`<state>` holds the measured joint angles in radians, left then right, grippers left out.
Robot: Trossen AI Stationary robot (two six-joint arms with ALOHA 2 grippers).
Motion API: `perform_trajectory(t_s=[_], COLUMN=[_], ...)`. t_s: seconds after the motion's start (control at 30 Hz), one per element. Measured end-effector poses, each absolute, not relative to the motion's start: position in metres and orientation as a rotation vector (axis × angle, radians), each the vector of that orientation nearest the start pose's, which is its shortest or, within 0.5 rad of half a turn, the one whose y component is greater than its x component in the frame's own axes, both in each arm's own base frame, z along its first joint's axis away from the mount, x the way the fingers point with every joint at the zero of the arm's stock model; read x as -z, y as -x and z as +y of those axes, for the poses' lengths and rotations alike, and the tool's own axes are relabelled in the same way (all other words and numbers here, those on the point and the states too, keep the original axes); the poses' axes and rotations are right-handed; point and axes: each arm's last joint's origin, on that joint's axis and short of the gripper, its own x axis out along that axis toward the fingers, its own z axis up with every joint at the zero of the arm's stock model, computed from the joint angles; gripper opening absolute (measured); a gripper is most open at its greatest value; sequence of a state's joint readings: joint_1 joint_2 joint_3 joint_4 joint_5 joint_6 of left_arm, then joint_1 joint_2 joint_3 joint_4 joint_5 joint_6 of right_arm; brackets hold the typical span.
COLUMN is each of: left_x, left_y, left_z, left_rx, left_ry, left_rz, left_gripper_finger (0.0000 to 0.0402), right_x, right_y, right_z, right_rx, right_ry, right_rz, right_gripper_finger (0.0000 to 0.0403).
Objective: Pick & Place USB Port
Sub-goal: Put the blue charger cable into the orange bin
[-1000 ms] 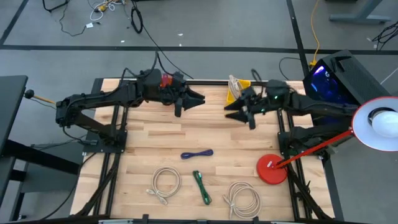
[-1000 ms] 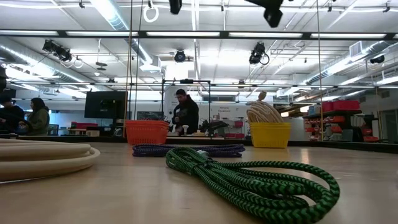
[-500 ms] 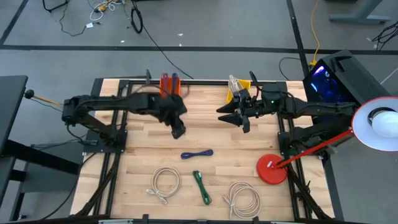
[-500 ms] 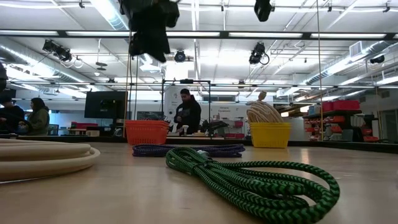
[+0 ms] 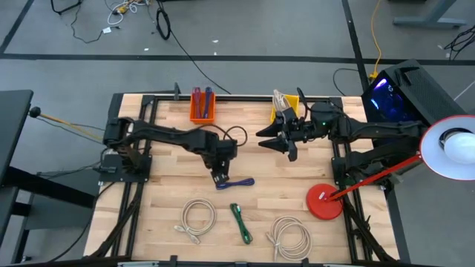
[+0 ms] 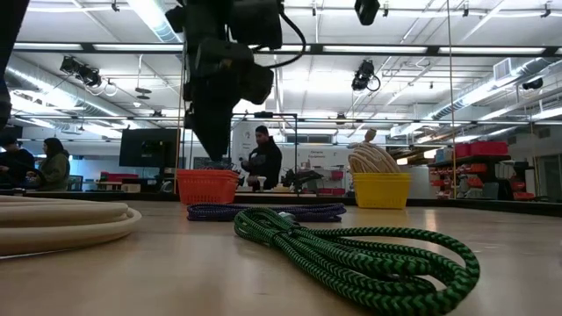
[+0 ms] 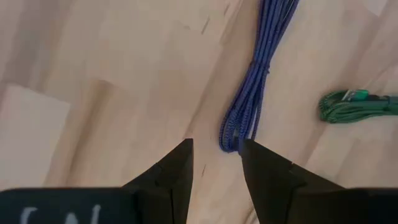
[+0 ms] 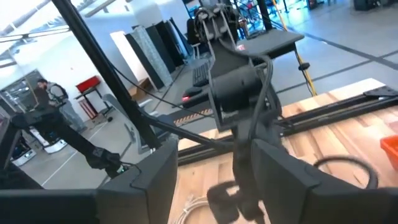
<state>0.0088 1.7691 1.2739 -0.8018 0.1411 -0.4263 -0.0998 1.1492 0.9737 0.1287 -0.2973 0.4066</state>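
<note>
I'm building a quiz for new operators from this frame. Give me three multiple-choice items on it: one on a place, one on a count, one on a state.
1. Where is the left gripper?
A. over the orange bin
B. just above one end of the blue cable
C. beside the red lamp base

2. How many beige cable coils lie along the table's near edge?
A. one
B. two
C. four

3. How do the left gripper's jaws stand?
A. open, nothing between them
B. shut on the green cable
C. shut on the blue cable

Answers:
1 B: the left wrist view shows the blue cable just ahead of the fingers.
2 B: one coil, another.
3 A: bare wood shows between the fingers.
</note>
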Motion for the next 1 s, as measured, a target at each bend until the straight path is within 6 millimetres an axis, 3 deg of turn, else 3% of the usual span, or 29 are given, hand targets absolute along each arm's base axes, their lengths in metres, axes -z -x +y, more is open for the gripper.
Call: perform_trajectory(t_s=[0.33, 0.63, 0.87, 0.93, 1.0], left_x=[-0.181, -0.162, -0.134, -0.127, -0.124], left_y=[-0.359, -0.367, -0.372, -0.372, -0.372], left_z=[-0.028, -0.036, -0.038, -0.038, -0.036], left_rx=[-0.089, -0.152, -0.12, -0.107, -0.12], left_ry=[0.505, 0.449, 0.454, 0.438, 0.42], left_rz=[1.298, 1.295, 1.384, 1.408, 1.417], left_gripper_finger=[0.014, 0.014, 0.0139, 0.0129, 0.0089], right_x=[-0.356, -0.358, -0.367, -0.369, -0.37], right_y=[-0.258, -0.257, -0.256, -0.256, -0.256], right_z=[-0.02, -0.022, -0.022, -0.022, -0.022], right_rx=[-0.184, -0.207, -0.224, -0.226, -0.226], right_ry=[-0.384, -0.382, -0.382, -0.38, -0.379], right_rz=[0.081, 0.07, 0.042, 0.036, 0.032], right_gripper_finger=[0.0203, 0.0204, 0.0203, 0.0203, 0.0203])
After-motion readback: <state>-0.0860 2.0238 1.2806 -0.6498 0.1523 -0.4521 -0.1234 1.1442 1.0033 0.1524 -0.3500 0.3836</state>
